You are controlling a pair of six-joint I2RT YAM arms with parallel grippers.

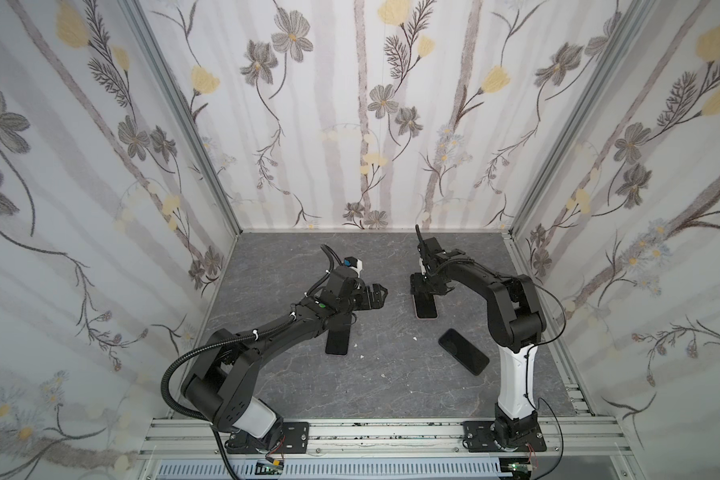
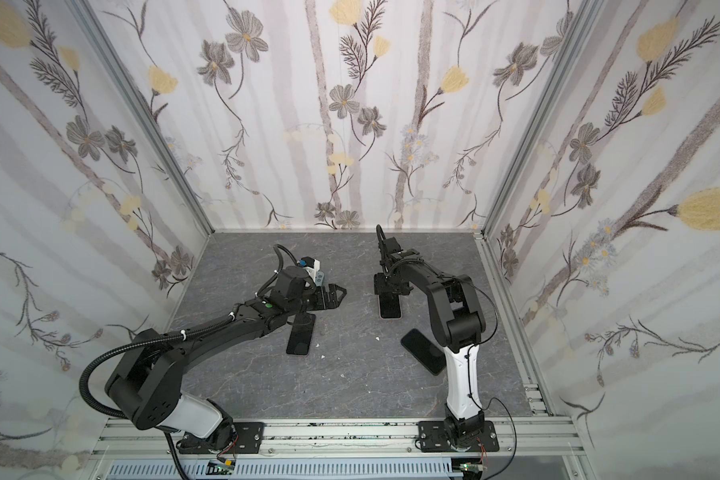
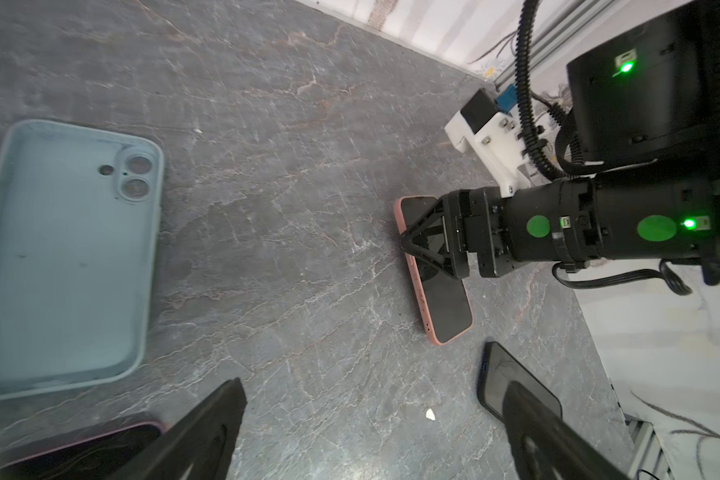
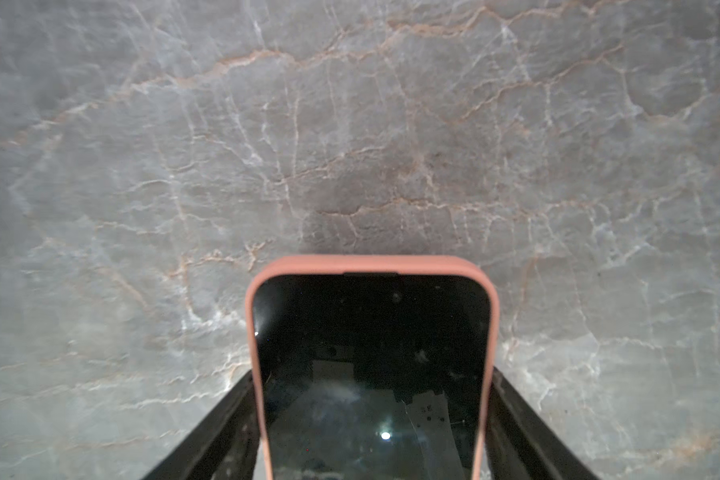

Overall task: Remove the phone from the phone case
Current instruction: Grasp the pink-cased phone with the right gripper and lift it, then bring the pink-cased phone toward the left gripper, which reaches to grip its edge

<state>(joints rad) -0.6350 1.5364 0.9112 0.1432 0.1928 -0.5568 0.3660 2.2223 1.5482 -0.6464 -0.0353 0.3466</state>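
Black fingers (image 4: 225, 419) of the right gripper (image 4: 371, 374) sit closest to the lens. One presses against each long edge of the salmon-pink phone case (image 4: 371, 264), clamping it across its width. The phone (image 4: 371, 332) sits inside that case, dark screen up, flat on the grey marbled tabletop (image 4: 350, 124). In both top views it lies right of centre, with the right gripper over its far end.

Just to its left, the left gripper (image 1: 377, 296) hovers above the table with its jaws spread wide and nothing between them. Another cased phone (image 1: 336, 341) lies screen up partly under the left arm. A dark phone (image 1: 463, 351) rests at an angle nearer the front, beside the right arm's upright link. The left wrist view also shows an empty light-blue case (image 3: 59, 257) lying inner side up, apart from the phones.
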